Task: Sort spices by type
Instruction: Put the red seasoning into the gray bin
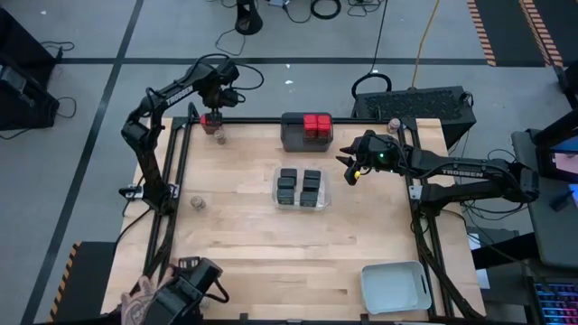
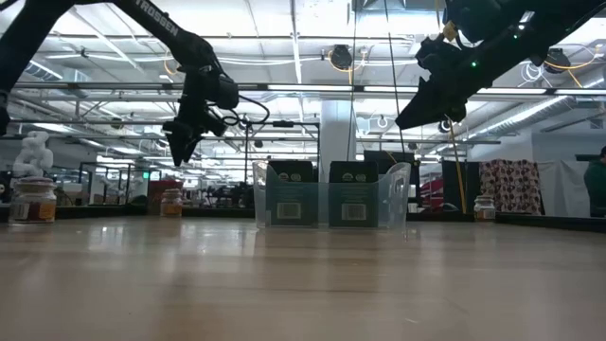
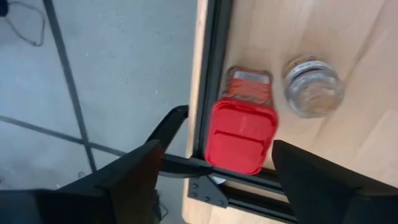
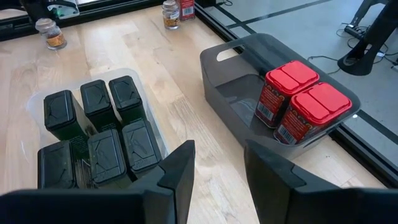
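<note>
A red-topped spice container [image 3: 241,134] stands at the table's far left corner beside a round clear jar [image 3: 313,86]. My left gripper [image 3: 214,163] hovers over it, open, one finger on either side of the red top without touching it. My right gripper [image 4: 217,167] is open and empty, raised above the table between the clear tray of black boxy containers [image 4: 93,134] and the dark grey tray [image 4: 242,68] that holds two red-topped containers [image 4: 305,102]. In the high view the left gripper [image 1: 213,117] is at the far left, the right gripper [image 1: 350,168] right of centre.
A loose jar [image 1: 197,204] stands near the table's left edge and another [image 1: 394,124] at the far right. A pale grey tray [image 1: 395,287] sits at the near right corner. A person's hand [image 1: 143,298] shows at the near left corner. Bare wood lies across the near half.
</note>
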### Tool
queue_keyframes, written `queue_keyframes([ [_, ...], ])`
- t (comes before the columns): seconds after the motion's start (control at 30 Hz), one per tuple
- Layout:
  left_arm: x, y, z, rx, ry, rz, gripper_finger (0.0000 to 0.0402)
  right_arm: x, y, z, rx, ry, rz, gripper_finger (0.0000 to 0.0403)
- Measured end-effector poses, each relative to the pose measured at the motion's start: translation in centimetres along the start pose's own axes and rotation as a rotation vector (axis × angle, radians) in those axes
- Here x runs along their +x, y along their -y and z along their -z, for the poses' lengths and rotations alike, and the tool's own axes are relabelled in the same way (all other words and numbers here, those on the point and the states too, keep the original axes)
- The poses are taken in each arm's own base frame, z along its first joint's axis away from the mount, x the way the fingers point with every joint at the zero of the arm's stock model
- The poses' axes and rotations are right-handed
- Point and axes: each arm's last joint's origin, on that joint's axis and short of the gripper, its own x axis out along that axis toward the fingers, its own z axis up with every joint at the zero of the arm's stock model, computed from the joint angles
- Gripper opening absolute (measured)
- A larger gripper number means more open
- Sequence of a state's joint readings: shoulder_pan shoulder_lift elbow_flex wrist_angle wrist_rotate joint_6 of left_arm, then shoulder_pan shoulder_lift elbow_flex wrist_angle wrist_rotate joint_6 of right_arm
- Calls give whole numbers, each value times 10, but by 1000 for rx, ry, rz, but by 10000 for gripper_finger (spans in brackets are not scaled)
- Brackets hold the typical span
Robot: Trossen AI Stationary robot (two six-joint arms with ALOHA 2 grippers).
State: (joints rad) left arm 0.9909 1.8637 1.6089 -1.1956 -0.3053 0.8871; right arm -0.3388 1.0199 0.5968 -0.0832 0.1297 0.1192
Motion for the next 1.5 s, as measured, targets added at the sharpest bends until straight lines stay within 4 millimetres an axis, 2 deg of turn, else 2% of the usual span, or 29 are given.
queue_keyframes([
  [0.2, 3, 2, 3, 38, 18, 62, 324, 0, 0, 0, 4, 0, 0, 121],
  [0.73, 49, -2, -5, 64, -113, 144, 325, 0, 0, 0, 9, -3, 0, 121],
  [1.03, 52, -7, 5, 36, -136, 152, 325, 0, 0, 0, 0, -2, 0, 121],
  [1.5, 52, -7, 3, 54, -90, 184, 325, 0, 0, 0, 0, -3, 0, 121],
])
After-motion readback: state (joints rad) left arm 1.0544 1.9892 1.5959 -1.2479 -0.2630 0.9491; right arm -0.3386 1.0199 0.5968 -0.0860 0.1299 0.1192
